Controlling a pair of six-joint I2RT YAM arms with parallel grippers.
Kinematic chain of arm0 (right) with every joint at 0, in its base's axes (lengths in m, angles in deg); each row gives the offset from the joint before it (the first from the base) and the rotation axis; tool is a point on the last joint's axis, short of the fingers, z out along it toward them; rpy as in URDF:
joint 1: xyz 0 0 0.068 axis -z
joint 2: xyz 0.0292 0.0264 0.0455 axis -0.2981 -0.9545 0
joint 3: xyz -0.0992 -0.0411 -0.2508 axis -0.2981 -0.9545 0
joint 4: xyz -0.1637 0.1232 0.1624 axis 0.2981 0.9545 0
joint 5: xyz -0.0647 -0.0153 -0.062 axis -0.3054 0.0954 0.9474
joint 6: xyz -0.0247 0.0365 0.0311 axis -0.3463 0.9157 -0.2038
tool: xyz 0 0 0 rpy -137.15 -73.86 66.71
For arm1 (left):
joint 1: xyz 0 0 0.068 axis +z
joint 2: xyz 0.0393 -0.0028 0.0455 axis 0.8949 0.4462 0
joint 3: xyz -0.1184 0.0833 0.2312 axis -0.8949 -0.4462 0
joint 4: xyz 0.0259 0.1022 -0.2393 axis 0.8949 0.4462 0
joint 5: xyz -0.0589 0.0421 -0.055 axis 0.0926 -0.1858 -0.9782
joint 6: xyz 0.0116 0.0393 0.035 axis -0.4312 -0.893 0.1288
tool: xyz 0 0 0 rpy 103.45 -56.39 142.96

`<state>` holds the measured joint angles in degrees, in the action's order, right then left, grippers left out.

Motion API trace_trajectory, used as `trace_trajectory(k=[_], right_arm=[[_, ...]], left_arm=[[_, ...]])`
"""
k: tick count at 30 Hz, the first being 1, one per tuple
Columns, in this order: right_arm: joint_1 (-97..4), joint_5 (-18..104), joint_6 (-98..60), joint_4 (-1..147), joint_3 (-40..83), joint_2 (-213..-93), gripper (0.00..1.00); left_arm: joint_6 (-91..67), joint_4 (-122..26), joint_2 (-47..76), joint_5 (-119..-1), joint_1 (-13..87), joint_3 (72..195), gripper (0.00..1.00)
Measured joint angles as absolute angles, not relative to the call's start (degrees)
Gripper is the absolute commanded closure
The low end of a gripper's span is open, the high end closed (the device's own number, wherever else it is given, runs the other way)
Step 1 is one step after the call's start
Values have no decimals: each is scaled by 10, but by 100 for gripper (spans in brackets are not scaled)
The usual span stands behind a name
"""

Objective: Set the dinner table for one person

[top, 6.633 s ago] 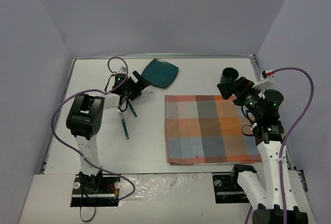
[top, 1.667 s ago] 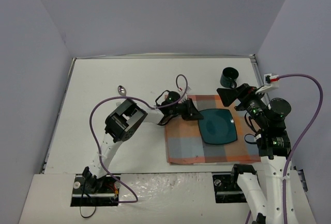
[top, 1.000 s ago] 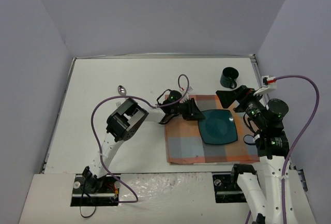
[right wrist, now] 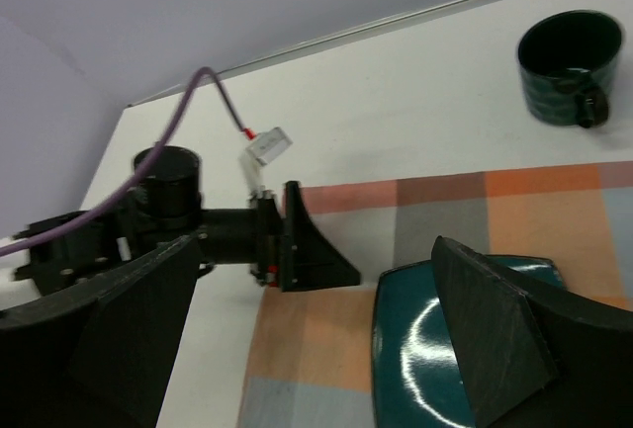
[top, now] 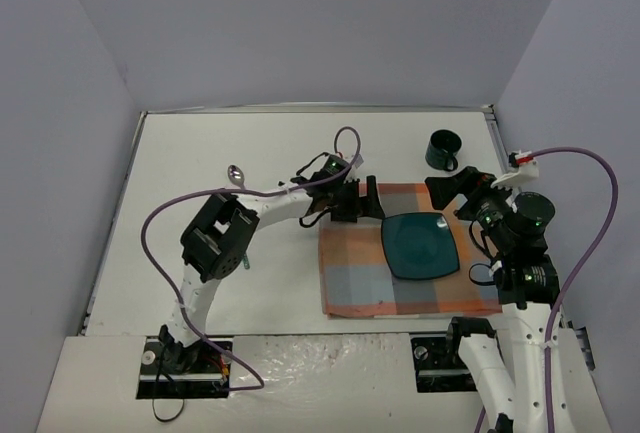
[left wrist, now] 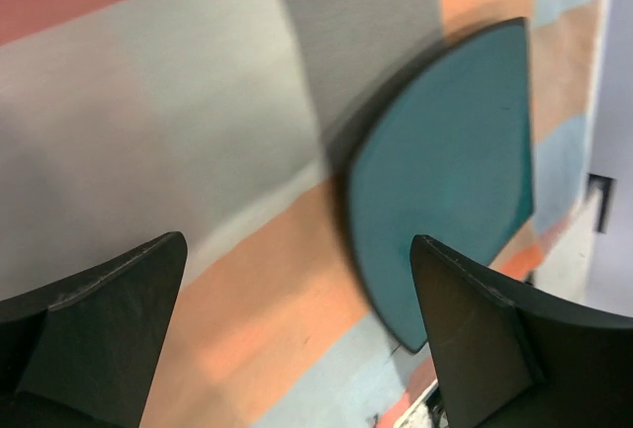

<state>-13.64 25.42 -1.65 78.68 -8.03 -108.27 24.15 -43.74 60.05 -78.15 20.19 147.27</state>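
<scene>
A square teal plate lies flat on the orange-and-blue-grey plaid cloth, which lies on the white dinner table. My left gripper is open and empty, just left of the plate's far-left corner. In the left wrist view the plate lies ahead between my spread fingers. My right gripper is open and empty, above the cloth's far right edge. Its view shows the plate and the left gripper.
A dark green mug stands upright on the table beyond the cloth, and shows in the right wrist view. A spoon lies at the far left of the table. Walls close in the back and sides.
My left gripper has let go of the plate, pulled back to the left and stands open. The plate stays flat on the cloth. The right gripper has barely moved.
</scene>
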Motion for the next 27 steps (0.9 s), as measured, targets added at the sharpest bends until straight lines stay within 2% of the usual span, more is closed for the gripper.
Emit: trace_trajectory(k=[7,12,19,27], right_arm=[[-136,333,-71,810,-74,-1109,0],[-136,373,-89,822,-28,-1206,0],[-136,409,-109,814,51,-1379,3],[-136,446,-147,786,154,-1555,15]], left_arm=[[148,-255,472,-636,214,1494,3],[85,-168,338,-550,242,1499,3],[11,-87,191,-517,345,1448,3],[-47,-66,162,-518,416,1344,3]])
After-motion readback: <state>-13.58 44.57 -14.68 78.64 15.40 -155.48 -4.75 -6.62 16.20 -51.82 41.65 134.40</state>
